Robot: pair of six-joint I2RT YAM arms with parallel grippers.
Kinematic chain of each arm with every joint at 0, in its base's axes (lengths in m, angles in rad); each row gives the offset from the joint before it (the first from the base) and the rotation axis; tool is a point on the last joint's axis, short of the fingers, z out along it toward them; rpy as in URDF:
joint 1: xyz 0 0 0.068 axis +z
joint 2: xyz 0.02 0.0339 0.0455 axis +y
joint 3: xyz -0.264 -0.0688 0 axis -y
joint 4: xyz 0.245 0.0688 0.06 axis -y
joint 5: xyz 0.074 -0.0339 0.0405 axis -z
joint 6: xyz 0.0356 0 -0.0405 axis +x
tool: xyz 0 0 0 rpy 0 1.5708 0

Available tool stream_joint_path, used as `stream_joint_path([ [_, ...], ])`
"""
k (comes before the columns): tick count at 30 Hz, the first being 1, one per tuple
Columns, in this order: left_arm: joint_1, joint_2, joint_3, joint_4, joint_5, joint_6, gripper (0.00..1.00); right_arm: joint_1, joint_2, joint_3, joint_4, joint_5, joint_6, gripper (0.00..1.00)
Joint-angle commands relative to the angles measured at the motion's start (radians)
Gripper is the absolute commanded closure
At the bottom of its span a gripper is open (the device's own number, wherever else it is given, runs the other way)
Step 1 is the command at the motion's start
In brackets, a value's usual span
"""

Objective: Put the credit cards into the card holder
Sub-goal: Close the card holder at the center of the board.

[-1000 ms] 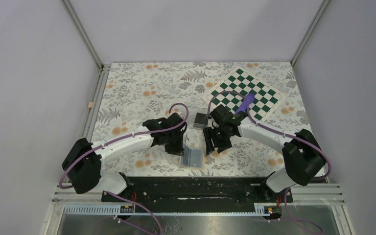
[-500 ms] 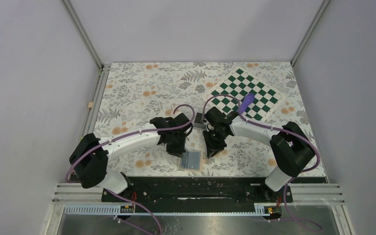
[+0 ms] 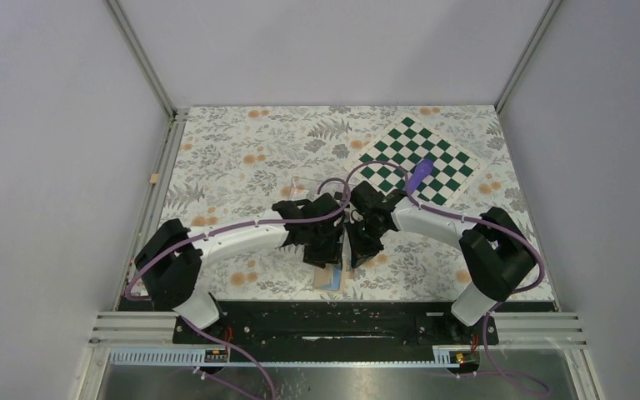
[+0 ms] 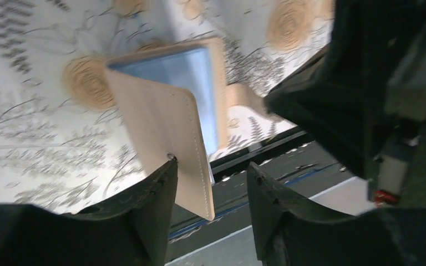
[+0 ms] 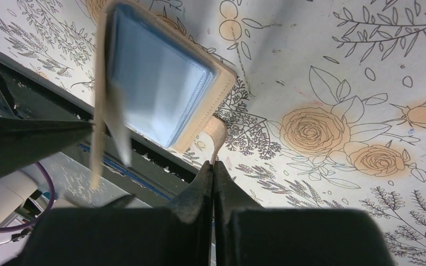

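Note:
The card holder (image 3: pixel 331 277) lies near the table's front edge, half open. Its blue-grey inside (image 5: pixel 155 94) faces up and one tan flap (image 4: pixel 161 116) stands raised. My left gripper (image 4: pixel 212 166) is open just above it. The flap's free edge, with its small snap, leans against the left finger (image 4: pixel 150 194), and the other finger stands apart from it. My right gripper (image 5: pixel 214 163) is shut on the holder's thin tan strap (image 5: pixel 217 136) at the holder's right side. Both grippers (image 3: pixel 342 246) crowd over the holder in the top view. The credit cards are hidden.
A clear plastic box (image 3: pixel 302 185) peeks out behind the left arm. A green-and-white checkered mat (image 3: pixel 433 150) with a purple object (image 3: pixel 417 175) on it lies at the back right. The black mounting rail (image 3: pixel 333 321) runs right beside the holder at the table's front edge.
My left gripper has moved right over the card holder and opened. My right gripper has shut on the strap, and the holder's flap now stands up instead of lying spread.

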Motion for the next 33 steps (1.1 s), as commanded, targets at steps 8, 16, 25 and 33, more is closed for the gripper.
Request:
stream_joint_path([
  [8, -0.001, 0.051, -0.198, 0.463, 0.258, -0.131, 0.46, 0.009, -0.031, -0.027, 0.03, -0.04, 0.014, 1.0],
  [16, 0.019, 0.032, -0.286, 0.646, 0.327, -0.143, 0.46, -0.001, -0.056, -0.053, 0.119, -0.142, 0.052, 0.97],
  [25, 0.038, -0.079, -0.23, 0.331, 0.199, -0.074, 0.62, -0.005, -0.042, -0.048, 0.222, -0.219, 0.108, 0.93],
  [33, 0.038, 0.012, -0.222, 0.273, 0.204, -0.038, 0.76, -0.009, -0.024, -0.035, 0.249, -0.229, 0.118, 0.84],
])
